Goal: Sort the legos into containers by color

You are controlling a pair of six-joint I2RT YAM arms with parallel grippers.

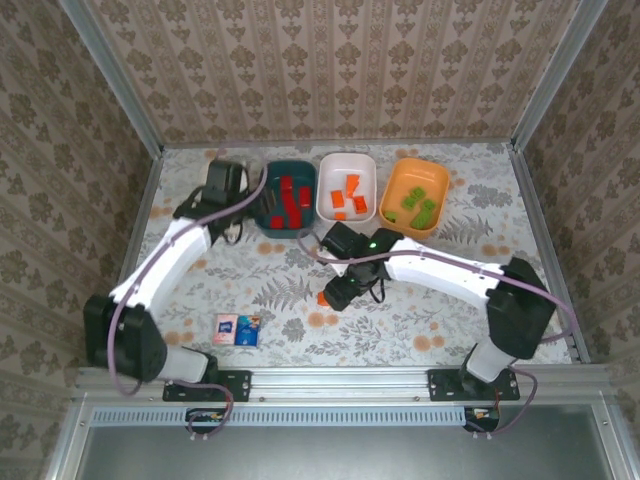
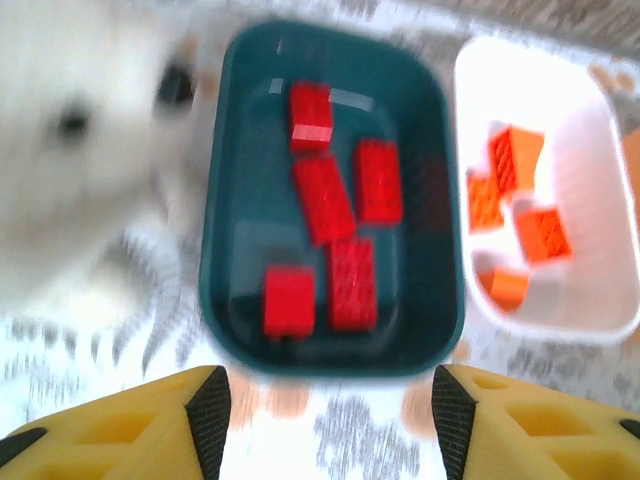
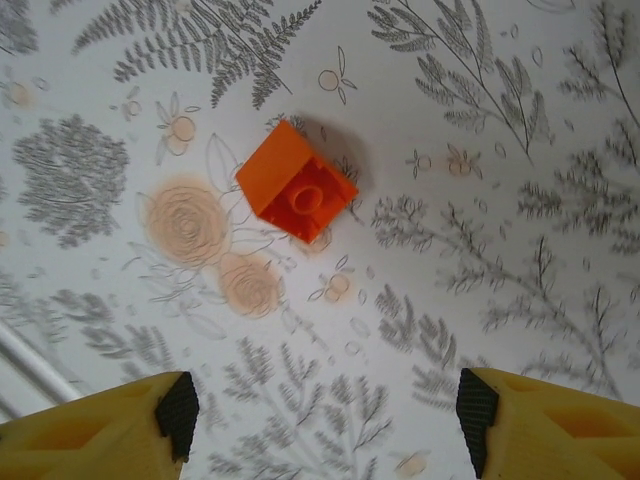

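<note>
Both hands open, empty: left hand (image 2: pixel 330 425) beside the dark teal plastic bowl (image 2: pixel 238 270), right hand (image 3: pixel 328 418) near one small orange plastic brick (image 3: pixel 297 183).

Three bowls sit in a row at the far side of the worktop (image 1: pixel 430 320), close beside each other. The left bowl (image 1: pixel 275 180) has a bunch of bricks (image 1: pixel 292 200) in it. The middle bowl (image 1: pixel 335 170) has more bricks (image 1: pixel 349 196) in it, and the right bowl (image 1: pixel 405 180) has bricks (image 1: pixel 420 205) in it too. A plush bear (image 2: pixel 80 150) sits just left of the left bowl. The left end effector (image 2: pixel 330 420) hangs at the left side of that bowl. A lone brick (image 3: pixel 297 183) lies on the worktop, on the near side of the middle bowl and well apart from it. The right end effector (image 3: pixel 325 410) hangs just beside it. A small flat packet (image 1: pixel 237 329) lies near the front edge, to the left of the lone brick.
</note>
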